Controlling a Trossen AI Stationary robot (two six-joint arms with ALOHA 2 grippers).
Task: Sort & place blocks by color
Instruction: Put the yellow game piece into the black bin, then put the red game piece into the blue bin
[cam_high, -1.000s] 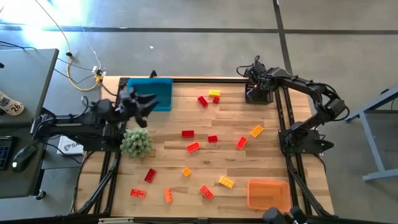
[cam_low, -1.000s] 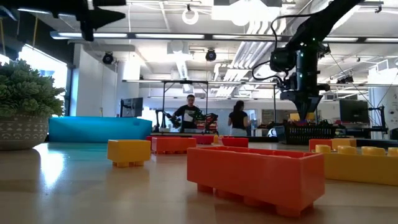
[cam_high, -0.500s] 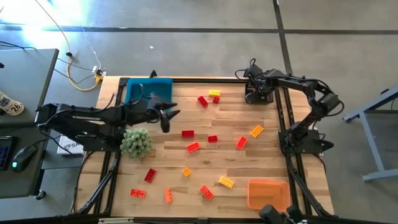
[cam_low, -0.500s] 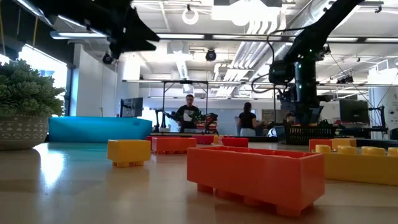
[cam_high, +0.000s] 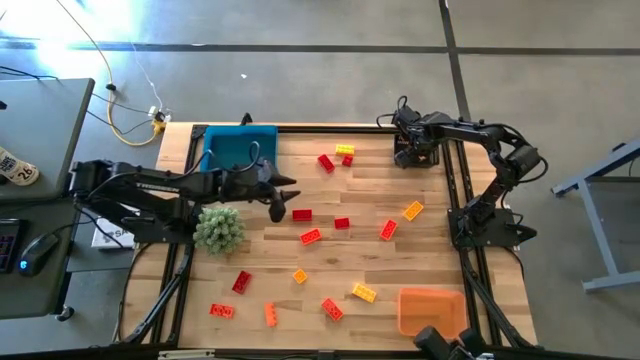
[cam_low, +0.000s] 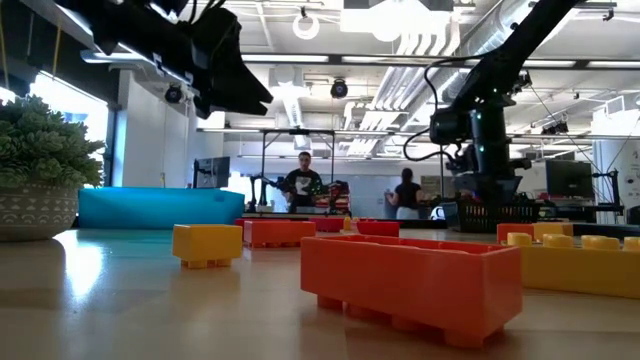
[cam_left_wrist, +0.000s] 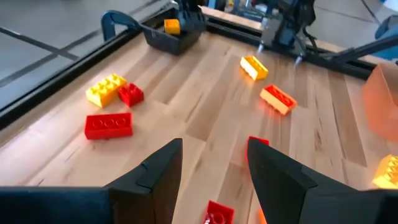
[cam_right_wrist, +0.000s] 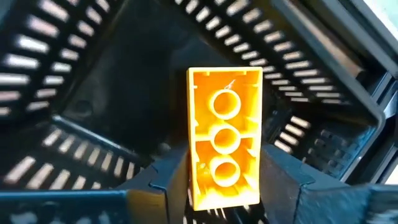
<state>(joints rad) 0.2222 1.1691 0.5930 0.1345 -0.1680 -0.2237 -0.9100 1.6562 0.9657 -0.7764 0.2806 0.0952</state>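
- Black left gripper (cam_high: 278, 207) has swung from the blue bin (cam_high: 240, 147) at bench's far-left corner out over mid-bench; jaws apart, empty.
- Right gripper (cam_high: 406, 143) still in the dark basket (cam_high: 413, 155), far-right corner.
- Right wrist view only: a yellow-orange block (cam_right_wrist: 224, 143) sits between its jaws, underside up; gripped or loose, can't tell.
- High view count on the bench (cam_high: 300, 300): approx. 15 blocks (cam_high: 302, 214), 1 plant (cam_high: 219, 229), 1 orange bin (cam_high: 432, 310).
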